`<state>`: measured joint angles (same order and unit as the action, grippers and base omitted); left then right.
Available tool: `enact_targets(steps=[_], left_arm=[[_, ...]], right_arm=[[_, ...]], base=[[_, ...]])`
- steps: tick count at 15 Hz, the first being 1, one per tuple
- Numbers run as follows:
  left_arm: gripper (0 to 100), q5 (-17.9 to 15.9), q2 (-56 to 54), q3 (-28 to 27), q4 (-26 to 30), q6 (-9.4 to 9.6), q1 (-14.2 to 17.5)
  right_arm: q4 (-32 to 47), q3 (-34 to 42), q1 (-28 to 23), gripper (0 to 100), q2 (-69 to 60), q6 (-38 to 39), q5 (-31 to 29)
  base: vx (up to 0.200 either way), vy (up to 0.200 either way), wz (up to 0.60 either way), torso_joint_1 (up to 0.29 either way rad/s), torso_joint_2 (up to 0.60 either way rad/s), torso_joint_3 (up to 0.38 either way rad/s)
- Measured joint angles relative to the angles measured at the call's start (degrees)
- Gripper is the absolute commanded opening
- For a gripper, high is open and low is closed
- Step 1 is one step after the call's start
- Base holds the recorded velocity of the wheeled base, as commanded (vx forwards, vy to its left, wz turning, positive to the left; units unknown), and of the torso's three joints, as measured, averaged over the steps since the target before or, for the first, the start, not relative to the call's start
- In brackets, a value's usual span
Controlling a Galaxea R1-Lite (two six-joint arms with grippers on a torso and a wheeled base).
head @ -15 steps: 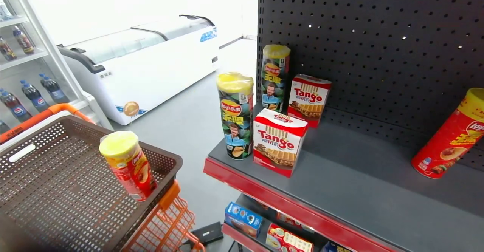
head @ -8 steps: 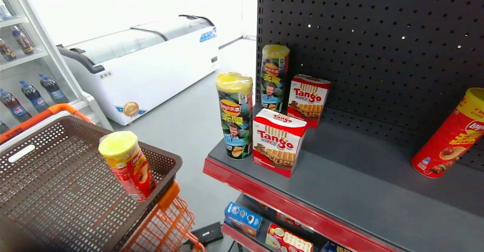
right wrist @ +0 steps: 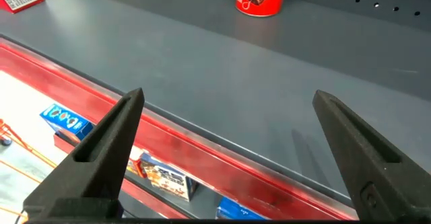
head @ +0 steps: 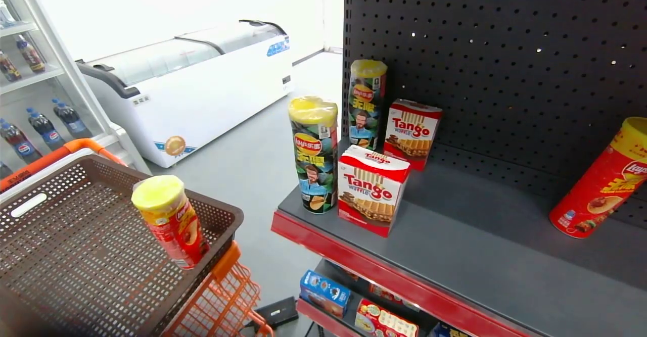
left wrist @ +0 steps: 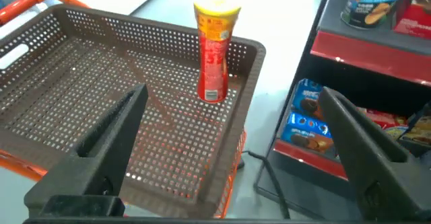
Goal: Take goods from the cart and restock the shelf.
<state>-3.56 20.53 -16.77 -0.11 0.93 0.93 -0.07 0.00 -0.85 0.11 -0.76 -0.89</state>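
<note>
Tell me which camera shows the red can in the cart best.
Head view: the red can stands whole, lid to base, in the basket corner. Left wrist view shows the can upright, farther off. Right wrist view faces the shelf.

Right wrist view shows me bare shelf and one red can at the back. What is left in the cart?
Observer: One red can stands upright in the basket, near its corner toward the shelf.
Operator: Is it gripped?
Observer: No, the left gripper hangs open, apart from it.
Operator: What else is on the shelf?
Observer: Two green cans and two wafer boxes stand at its left end.
</note>
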Motion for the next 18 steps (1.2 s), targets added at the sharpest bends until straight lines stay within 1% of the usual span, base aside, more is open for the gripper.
enact_targets(steps=[1,2,3,5,6,7,8,10,12,14,16,18], left_arm=[[100,-0.8,3.9,-1.0,-1.9,-0.13,1.2],[100,-1.4,8.4,-1.6,-4.4,0.41,2.8],[100,-1.9,13.6,-2.0,-7.5,2.0,4.8],[100,-2.4,22.2,-2.2,-12.6,4.29,7.4],[100,-2.5,26.4,-1.8,-16.3,4.86,8.0],[100,-2.6,30.6,-0.8,-21.5,4.95,8.1],[100,-2.6,34.3,0.6,-26.8,4.79,8.1],[100,-2.7,43.3,4.7,-40.4,4.0,7.5],[100,-2.8,52.5,7.9,-52.6,1.97,6.7],[100,-2.8,61.3,9.2,-61.7,0.79,6.0],[100,-2.9,69.2,9.5,-67.9,0.33,5.7],[100,-2.9,75.8,8.5,-73.2,0.2,5.3]], right_arm=[[0.0,0.0,0.0,100,0.0,0.0,0.0],[0.0,0.0,0.0,100,0.0,0.0,0.0],[0.0,0.0,0.0,100,0.0,0.0,0.0],[0.0,0.0,0.0,100,0.0,0.0,0.0],[0.0,0.0,0.0,100,0.0,0.0,0.0],[0.0,0.0,0.0,100,0.0,0.0,0.0],[0.0,0.0,0.0,100,0.0,0.0,0.0],[0.0,0.0,0.0,100,0.0,0.0,0.0],[0.0,0.0,0.0,100,0.0,0.0,0.0],[0.0,0.0,0.0,100,0.0,0.0,0.0],[0.0,0.0,0.1,100,0.0,0.0,0.0],[0.0,0.0,0.0,100,0.0,0.0,0.0]], base=[[0.0,0.0,0.0,0.0,0.0,0.0],[0.0,0.0,0.0,0.0,0.0,0.0],[0.0,0.0,0.0,0.0,0.0,0.0],[0.0,0.0,0.0,0.0,0.0,0.0],[0.0,0.0,0.0,0.0,0.0,0.0],[0.0,0.0,0.0,0.0,0.0,0.0],[0.0,0.0,0.0,0.0,0.0,0.0],[0.0,0.0,0.0,0.0,0.0,0.0],[0.0,0.0,0.0,0.0,0.0,0.0],[0.0,0.0,0.0,0.0,0.0,0.0],[0.0,0.0,0.0,0.0,0.0,0.0],[0.0,0.0,0.0,0.0,0.0,0.0]])
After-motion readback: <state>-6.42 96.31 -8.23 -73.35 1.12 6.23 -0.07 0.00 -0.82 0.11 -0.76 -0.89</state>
